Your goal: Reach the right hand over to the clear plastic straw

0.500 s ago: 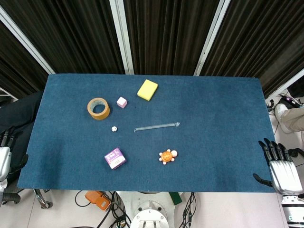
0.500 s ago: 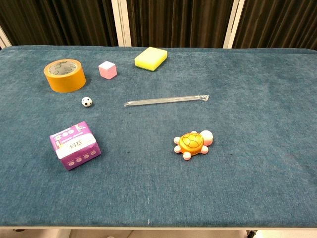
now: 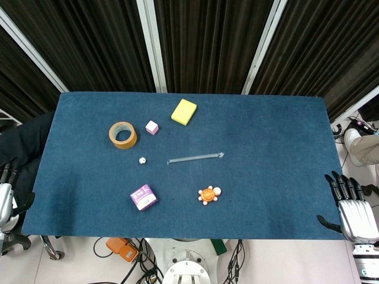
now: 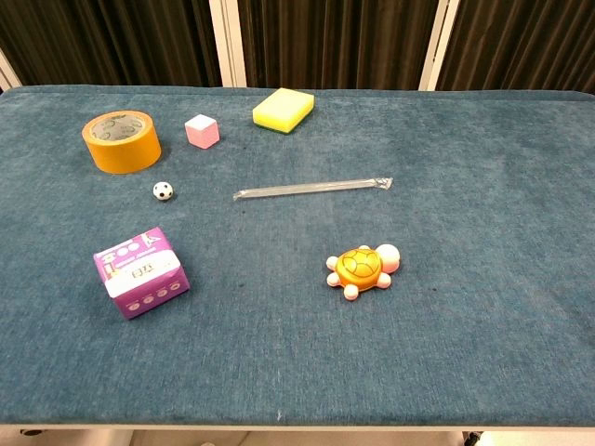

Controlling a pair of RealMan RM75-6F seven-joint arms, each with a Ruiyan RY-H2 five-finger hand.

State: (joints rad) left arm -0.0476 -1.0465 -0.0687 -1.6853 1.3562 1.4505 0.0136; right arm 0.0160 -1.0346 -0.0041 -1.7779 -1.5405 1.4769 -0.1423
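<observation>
Clear plastic straw, lying flat near the middle of the blue table, untouched. Orange toy turtle nearer the robot than the straw; small soccer ball just off the straw's left end; purple box, tape roll, pink cube, yellow sponge around it. Right hand well apart from the straw, at the table's near right corner, fingers spread, empty. Left hand off the left edge; fingers extended, apparently empty.

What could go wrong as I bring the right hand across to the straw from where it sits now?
The right hand is off the table's near right corner, so it may clip the edge. The orange turtle toy lies near the path to the clear plastic straw and could get knocked. The straw looks light; a brush might roll it.
</observation>
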